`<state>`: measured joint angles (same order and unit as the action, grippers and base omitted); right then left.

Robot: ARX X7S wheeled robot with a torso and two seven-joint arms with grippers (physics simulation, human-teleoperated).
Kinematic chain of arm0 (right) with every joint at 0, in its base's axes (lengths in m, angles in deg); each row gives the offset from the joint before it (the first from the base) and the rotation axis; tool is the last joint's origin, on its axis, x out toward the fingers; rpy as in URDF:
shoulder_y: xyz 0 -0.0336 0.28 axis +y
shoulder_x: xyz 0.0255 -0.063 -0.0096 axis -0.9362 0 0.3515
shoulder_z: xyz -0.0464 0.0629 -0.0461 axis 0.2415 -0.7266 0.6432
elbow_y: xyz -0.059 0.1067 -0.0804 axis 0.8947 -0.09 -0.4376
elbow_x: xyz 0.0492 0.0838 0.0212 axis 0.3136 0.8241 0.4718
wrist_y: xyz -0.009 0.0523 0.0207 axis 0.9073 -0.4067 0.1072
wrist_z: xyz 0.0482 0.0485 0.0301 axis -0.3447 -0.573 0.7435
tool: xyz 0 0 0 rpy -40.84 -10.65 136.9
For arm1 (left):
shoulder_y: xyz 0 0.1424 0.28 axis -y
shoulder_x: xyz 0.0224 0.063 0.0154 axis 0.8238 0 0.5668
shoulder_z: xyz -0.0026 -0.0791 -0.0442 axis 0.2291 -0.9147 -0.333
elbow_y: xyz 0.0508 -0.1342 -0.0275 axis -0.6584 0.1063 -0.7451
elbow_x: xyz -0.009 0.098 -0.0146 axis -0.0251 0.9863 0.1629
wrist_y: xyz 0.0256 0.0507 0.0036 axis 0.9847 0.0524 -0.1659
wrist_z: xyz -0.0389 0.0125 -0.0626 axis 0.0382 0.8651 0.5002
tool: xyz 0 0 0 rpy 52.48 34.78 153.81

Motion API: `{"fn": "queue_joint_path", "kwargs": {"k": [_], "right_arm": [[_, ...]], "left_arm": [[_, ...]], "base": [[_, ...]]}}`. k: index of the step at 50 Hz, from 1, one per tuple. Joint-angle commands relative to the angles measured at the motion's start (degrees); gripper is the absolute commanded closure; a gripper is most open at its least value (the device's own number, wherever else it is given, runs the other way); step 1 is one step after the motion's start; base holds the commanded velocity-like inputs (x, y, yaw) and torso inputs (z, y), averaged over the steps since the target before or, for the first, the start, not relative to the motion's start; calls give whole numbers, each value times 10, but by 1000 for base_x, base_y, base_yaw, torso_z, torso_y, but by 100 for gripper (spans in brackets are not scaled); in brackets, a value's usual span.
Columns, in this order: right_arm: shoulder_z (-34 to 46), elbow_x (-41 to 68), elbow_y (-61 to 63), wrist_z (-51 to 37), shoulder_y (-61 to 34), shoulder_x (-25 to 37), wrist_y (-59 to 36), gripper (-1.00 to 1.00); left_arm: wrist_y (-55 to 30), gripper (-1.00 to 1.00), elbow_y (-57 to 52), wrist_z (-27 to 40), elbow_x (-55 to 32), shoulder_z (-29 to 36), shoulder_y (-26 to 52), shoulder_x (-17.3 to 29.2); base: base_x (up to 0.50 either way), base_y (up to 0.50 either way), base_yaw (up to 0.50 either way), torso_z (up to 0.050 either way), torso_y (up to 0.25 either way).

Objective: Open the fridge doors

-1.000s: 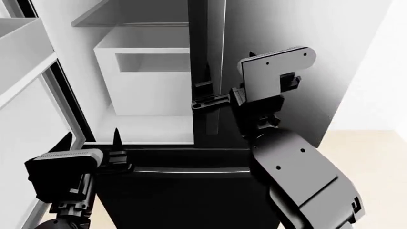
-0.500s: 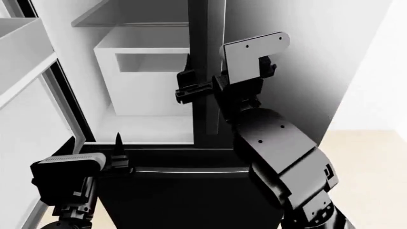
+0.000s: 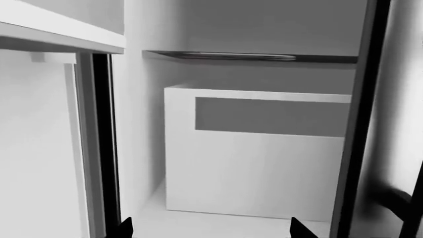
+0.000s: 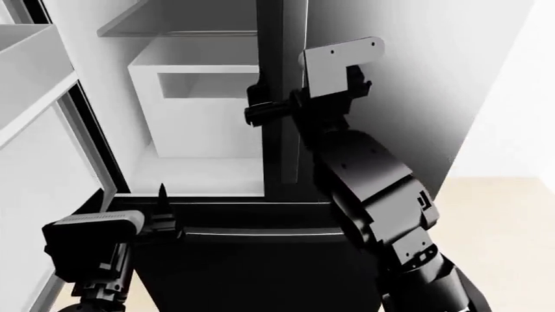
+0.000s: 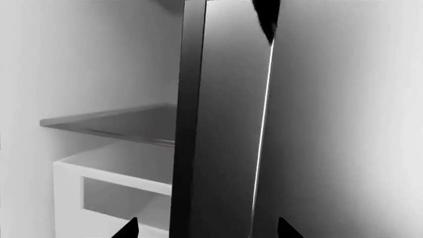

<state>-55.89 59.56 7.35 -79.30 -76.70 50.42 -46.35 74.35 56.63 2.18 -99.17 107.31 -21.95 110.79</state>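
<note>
Left door: swung open at frame left, white-lined.
Right door: centre frame, edge between right gripper fingers, spread.
Left gripper: released, lower left.
Interior: white bin, shelf.
Floor: beige, lower right.

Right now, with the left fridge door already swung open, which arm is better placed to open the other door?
Right. The right gripper is at the free edge of the closed right fridge door, fingers straddling it in the right wrist view. The left gripper hangs low by the drawer, facing the open compartment.
</note>
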Motion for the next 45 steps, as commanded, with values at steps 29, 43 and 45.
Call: {"fn": "queue_joint_path", "kwargs": {"k": [29,43,45], "right_arm": [[39,3,-147,-2,-49,-14,77,100],[61,3,-77,-36,-19,14,55,100],[63,11,-33,-40,-7,28,36,100]], "left_arm": [[-2,-100,-6,-37,-11,-17,-12,-14],[1,-100,1,-36,-15,-27,-9,-12],[2,-100,4,-36,-13,-27,-8,-14]], "base": [[0,0,0,0,0],[-1,0,0,0,0],[0,0,-1,0,0]]}}
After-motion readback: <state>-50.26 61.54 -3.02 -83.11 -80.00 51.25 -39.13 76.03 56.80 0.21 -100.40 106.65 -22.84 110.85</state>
